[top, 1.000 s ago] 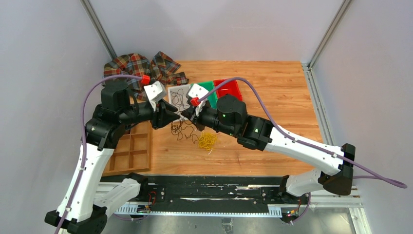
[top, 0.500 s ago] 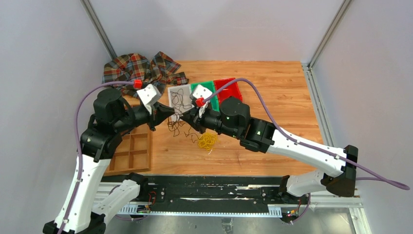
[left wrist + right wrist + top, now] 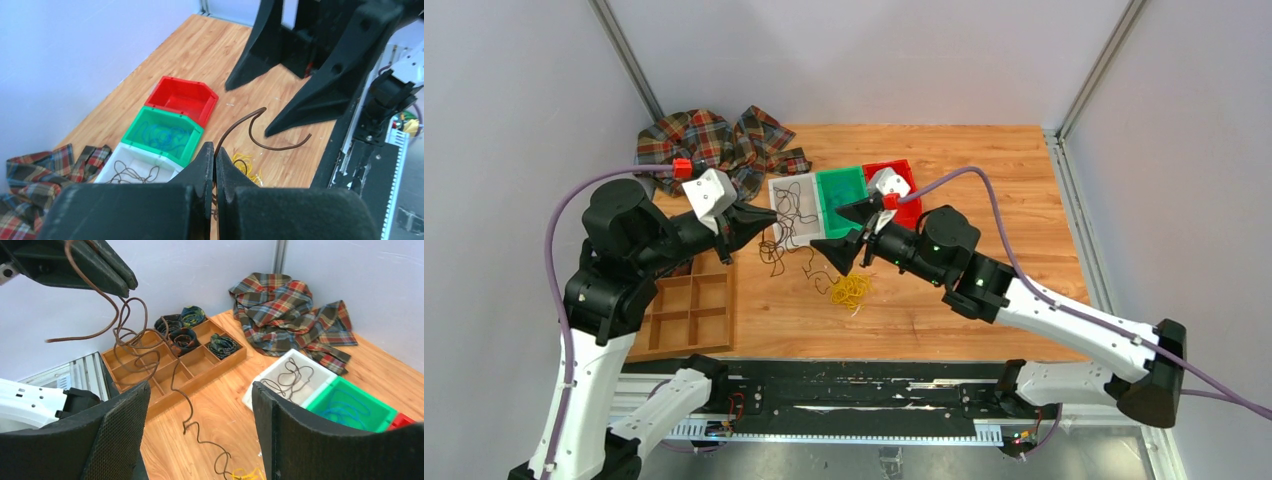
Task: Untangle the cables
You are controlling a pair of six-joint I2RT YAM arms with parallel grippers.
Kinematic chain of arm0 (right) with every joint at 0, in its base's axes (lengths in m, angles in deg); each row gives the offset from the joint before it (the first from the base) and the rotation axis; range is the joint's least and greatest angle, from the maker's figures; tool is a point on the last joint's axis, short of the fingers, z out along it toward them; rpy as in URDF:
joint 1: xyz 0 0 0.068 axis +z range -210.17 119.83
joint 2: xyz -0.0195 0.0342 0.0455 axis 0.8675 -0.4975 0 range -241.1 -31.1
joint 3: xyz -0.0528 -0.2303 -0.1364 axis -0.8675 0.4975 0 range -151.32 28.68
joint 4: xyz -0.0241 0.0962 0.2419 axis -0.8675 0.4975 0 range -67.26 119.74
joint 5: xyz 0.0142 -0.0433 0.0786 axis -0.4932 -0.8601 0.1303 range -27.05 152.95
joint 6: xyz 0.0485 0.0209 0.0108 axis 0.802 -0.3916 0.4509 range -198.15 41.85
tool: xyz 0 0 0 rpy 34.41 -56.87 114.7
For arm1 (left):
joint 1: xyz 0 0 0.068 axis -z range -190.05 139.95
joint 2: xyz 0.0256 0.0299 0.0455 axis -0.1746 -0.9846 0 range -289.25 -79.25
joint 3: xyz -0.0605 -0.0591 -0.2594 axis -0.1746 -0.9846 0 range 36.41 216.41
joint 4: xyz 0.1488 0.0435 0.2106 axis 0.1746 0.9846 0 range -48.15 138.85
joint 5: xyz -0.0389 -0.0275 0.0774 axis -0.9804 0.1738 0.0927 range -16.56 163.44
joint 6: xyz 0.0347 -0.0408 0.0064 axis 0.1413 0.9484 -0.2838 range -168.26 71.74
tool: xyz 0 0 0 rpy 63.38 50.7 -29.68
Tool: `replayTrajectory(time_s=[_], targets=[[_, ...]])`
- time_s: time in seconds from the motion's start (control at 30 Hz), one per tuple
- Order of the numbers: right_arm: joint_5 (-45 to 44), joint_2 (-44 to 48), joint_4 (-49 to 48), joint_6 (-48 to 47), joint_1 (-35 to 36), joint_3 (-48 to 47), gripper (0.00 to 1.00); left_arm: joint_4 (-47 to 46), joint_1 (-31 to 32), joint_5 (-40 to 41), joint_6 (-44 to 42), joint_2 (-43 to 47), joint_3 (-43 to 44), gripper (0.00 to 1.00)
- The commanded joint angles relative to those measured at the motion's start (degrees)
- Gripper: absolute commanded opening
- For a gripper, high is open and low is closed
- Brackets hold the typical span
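My left gripper (image 3: pixel 769 216) is shut on one end of a thin dark brown cable (image 3: pixel 776 256). The strand hangs from it in loops down to the wood and trails to a small yellow cable bunch (image 3: pixel 851 290). In the left wrist view the fingers (image 3: pixel 206 160) press together with the cable (image 3: pixel 235 129) coming out between them. My right gripper (image 3: pixel 842 232) stands wide open just right of the hanging strand, holding nothing. In the right wrist view the cable (image 3: pixel 176 376) dangles ahead of that gripper (image 3: pixel 200 387), touching neither pad.
A white bin (image 3: pixel 772 200) holds more dark cables, a green bin (image 3: pixel 839 172) holds blue ones, and a red bin (image 3: pixel 894 168) stands beside them. A wooden divider tray (image 3: pixel 689 315) lies at the left. A plaid cloth (image 3: pixel 714 140) is crumpled at the back left.
My right gripper opened, let go of the cable and drew back to the right. My left gripper closed on the cable and pulled it up.
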Motion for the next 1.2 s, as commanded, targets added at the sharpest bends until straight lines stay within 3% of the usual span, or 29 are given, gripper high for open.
replayTrajectory(time_s=[0.0,0.23,0.5,0.7,1.17], targets=[[2.3,-4.7,-9.1,0.9,0.4,-2.1,0.75,0.0,0.1,-3.3,3.8,-1.2,2.9,0.01],[2.6,-9.3,-15.3,1.5,2.3,-4.9,0.76,0.3,0.1,-1.6,3.7,-0.7,2.7,0.01],[-0.4,-8.2,-20.1,3.6,2.6,-1.3,0.76,0.8,0.1,0.2,2.0,-0.6,2.1,0.01],[1.0,-11.3,-17.9,3.9,2.7,-5.2,0.76,0.8,0.1,0.3,2.3,-0.9,1.9,0.0],[-10.2,-21.6,-19.7,-0.3,2.7,-8.8,0.72,3.1,0.1,-3.3,5.0,-1.8,6.2,0.0]])
